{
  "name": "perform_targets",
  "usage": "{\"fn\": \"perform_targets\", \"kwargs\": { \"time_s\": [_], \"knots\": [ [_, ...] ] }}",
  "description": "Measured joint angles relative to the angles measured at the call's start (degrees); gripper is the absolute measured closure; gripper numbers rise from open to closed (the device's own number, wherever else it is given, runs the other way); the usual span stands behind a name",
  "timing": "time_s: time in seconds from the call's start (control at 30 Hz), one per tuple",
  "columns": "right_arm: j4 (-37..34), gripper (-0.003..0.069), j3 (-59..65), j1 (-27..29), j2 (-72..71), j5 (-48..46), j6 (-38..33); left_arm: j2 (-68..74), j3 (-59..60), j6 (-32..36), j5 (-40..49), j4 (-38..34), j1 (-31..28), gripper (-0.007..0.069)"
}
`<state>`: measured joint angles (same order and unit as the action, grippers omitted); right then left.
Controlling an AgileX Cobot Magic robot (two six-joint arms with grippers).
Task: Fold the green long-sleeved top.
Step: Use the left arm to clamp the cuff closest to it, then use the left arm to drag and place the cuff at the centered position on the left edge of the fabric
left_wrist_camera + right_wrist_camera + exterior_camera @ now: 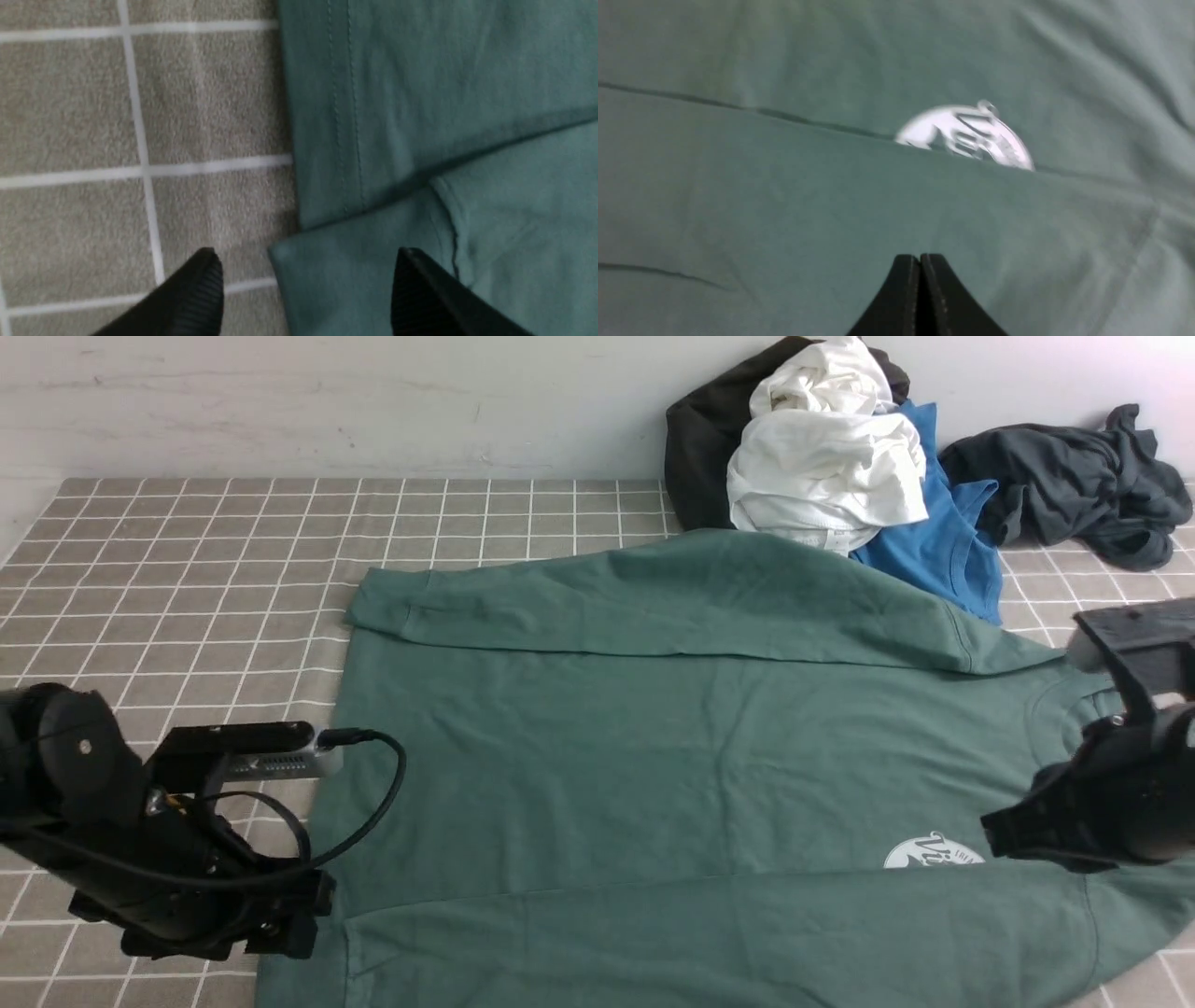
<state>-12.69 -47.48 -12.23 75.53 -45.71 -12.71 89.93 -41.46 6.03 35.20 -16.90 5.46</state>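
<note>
Far left: left gripper (306, 254), jaws spread wide, gripping nothing, poised over the cuff corner (355, 284) of the near sleeve, right at the edge of the checked cloth (93, 116). Risk here: closing too shallow and pinching only the top layer, or snagging the cloth beneath and dragging the fold askew.

Centre: green long-sleeved top (653, 737), spread flat across the table, hem to the left, neck to the right, both sleeves laid inward over the body. Far sleeve (653, 607) along the back edge, near sleeve (700, 933) along the front. Loose and unpinned, so likely to slide open under any sideways tug.

Right: right gripper (920, 259), jaws pressed together, nothing visible between them, well above the chest beside the half-covered white logo (966, 135). Danger of brushing the near sleeve and rucking it. Behind, hard against the far shoulder: white garment (822, 457) and blue T-shirt (934, 551), with a dark grey garment (1074, 485) further right. Liable to get caught up in any lift of that shoulder.
</note>
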Motion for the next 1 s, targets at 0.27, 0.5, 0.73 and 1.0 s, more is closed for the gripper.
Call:
{"fn": "perform_targets", "kwargs": {
  "time_s": [0.27,0.5,0.73,1.0],
  "knots": [
    [-3.3,0.0673,-0.7,-1.3,2.5,-0.4,-6.7,3.7,-1.9,-0.8,1.2,-0.5,0.4,0.0577],
    [-3.3,0.0673,-0.7,-1.3,2.5,0.3,-7.3,-4.4,-6.8,1.0,6.7,0.4,0.5,0.0609],
    [-3.3,0.0673,-0.7,-1.3,2.5,1.5,-7.4,-6.2,-15.7,1.1,5.5,5.2,0.5,0.0609],
    [-3.3,0.0673,-0.7,-1.3,2.5,1.8,-7.4,12.2,-31.1,0.6,5.1,8.5,0.5,0.0583]
  ]
}}
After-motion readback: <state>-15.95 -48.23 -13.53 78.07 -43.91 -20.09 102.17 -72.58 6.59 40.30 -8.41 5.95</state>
